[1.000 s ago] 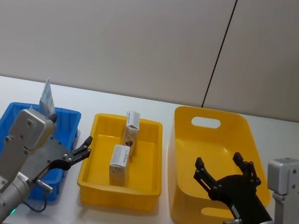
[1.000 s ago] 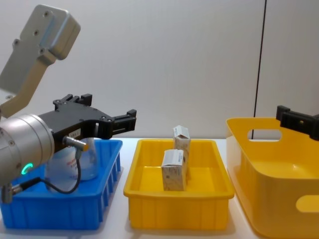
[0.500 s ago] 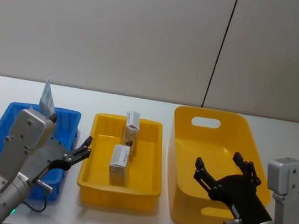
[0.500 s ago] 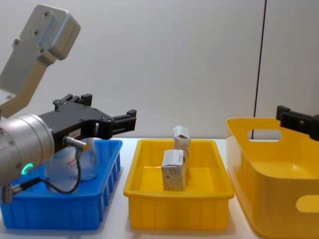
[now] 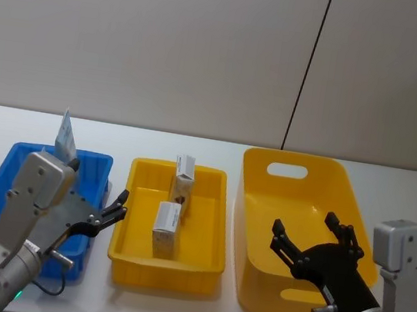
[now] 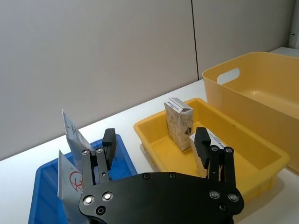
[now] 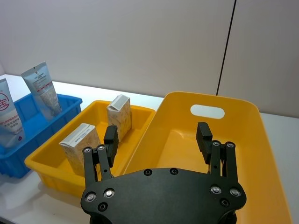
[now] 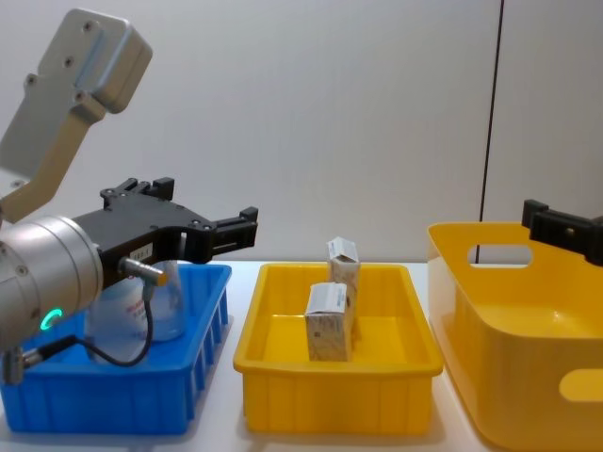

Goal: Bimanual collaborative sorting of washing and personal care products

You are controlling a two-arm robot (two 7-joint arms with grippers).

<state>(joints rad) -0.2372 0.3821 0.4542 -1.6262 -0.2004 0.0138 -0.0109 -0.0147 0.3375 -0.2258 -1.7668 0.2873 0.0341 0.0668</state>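
Left claw [image 6: 155, 140] and right claw [image 5: 304, 224], same wide-spread hover as before.

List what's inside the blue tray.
A far tube and a near tube stand in the blue tray. The left arm covers much of its floor, so anything lying there cannot be seen.

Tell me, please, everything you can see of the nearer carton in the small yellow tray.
The nearer carton is a small cardboard box, white-grey with dark print on top and beige speckled sides. It stands upright on the floor of the yellow tray, clear of its walls. A second carton stands behind it, seemingly apart. Nothing else touches it.
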